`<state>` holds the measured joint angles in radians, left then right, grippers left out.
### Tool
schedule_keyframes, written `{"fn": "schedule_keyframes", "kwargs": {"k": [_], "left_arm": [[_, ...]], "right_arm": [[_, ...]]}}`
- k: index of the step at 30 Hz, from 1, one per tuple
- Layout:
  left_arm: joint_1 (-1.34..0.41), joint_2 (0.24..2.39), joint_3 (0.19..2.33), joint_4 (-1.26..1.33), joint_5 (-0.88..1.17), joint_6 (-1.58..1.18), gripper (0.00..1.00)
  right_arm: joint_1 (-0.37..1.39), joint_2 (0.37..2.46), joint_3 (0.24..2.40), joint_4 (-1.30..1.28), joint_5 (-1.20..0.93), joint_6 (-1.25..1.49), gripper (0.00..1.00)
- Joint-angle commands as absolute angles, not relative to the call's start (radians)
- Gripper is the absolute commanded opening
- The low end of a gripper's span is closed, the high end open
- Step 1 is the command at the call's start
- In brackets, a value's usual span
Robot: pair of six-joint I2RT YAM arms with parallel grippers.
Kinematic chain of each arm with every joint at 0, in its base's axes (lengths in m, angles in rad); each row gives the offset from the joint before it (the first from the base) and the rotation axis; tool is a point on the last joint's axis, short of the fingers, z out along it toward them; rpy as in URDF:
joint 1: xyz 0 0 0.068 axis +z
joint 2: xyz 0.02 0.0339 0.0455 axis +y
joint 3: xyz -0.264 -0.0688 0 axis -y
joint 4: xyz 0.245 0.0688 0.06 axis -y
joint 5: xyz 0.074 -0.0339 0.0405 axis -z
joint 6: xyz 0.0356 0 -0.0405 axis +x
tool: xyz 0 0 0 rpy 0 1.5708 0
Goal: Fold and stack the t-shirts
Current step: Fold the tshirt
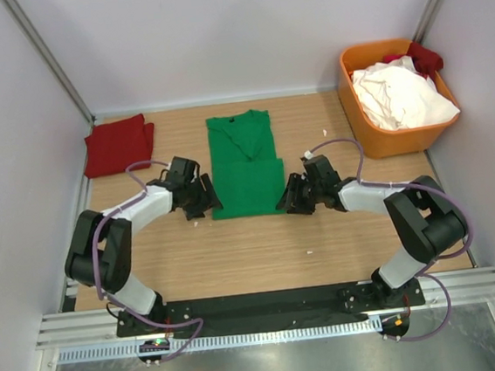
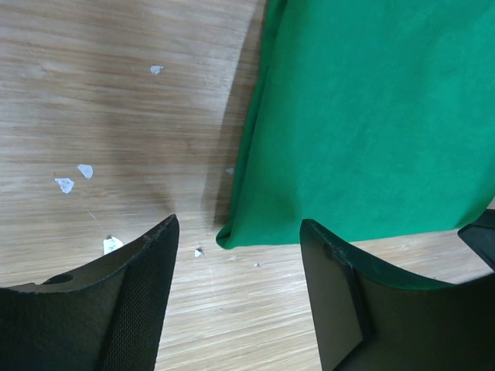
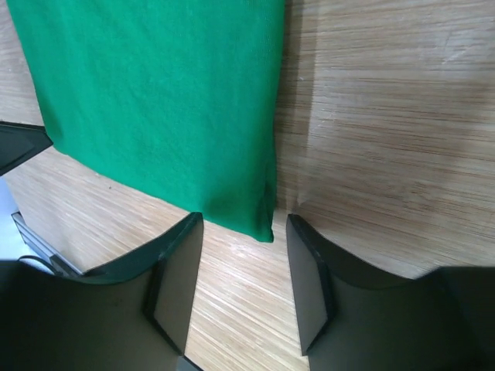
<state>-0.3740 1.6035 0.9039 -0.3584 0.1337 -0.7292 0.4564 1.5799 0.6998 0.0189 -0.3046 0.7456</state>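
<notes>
green shirt [image 1: 244, 164] lies on the table [image 1: 237, 257], centre toward 12 o'clock. left gripper [image 2: 238, 232] and right gripper [image 3: 244, 224] both gape, empty, each astride a near corner. risk: closing catches only the top layer, so the fold skews.

An orange plastic bin [image 1: 399, 142] sits at the upper right of a light wooden table [image 1: 262, 245]. Small white flecks [image 2: 73, 178] dot the wood grain. Plain white walls [image 1: 215, 31] enclose the table, and an aluminium rail [image 1: 476, 286] crosses the bottom of the frame.
</notes>
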Motion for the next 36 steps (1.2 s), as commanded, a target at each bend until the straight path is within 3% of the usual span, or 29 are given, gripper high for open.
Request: {"fn": "schedule_keyframes", "kwargs": {"k": [1, 6, 10, 11, 12, 14, 25, 31, 36], "left_arm": [[-0.388, 1.585, 0.884, -0.308, 0.156, -0.755, 0.65], [-0.399, 1.591, 0.845, -0.285, 0.143, -0.755, 0.56], [-0.4, 1.612, 0.812, -0.229, 0.172, -0.773, 0.32], [-0.402, 1.615, 0.808, -0.219, 0.178, -0.775, 0.27], [-0.403, 1.623, 0.807, -0.204, 0.187, -0.776, 0.12], [-0.408, 1.624, 0.81, -0.206, 0.192, -0.779, 0.0], [-0.54, 1.381, 0.755, -0.405, 0.055, -0.824, 0.0], [-0.624, 1.126, 0.773, -0.662, -0.046, -0.885, 0.0], [-0.627, 0.967, 0.885, -0.859, -0.135, -0.882, 0.0]], "right_arm": [[0.463, 1.592, 0.683, 0.044, -0.302, 0.755, 0.49], [0.463, 1.608, 0.686, 0.048, -0.302, 0.747, 0.38], [0.463, 1.623, 0.686, 0.064, -0.31, 0.749, 0.27], [0.466, 1.626, 0.686, 0.067, -0.311, 0.749, 0.2], [0.468, 1.628, 0.686, 0.072, -0.316, 0.749, 0.14], [0.475, 1.629, 0.686, 0.071, -0.319, 0.747, 0.02], [0.592, 1.349, 0.606, -0.129, -0.173, 0.767, 0.01], [0.764, 1.101, 0.624, -0.372, -0.005, 0.863, 0.01], [0.784, 0.989, 0.716, -0.498, 0.122, 0.855, 0.01]]}}
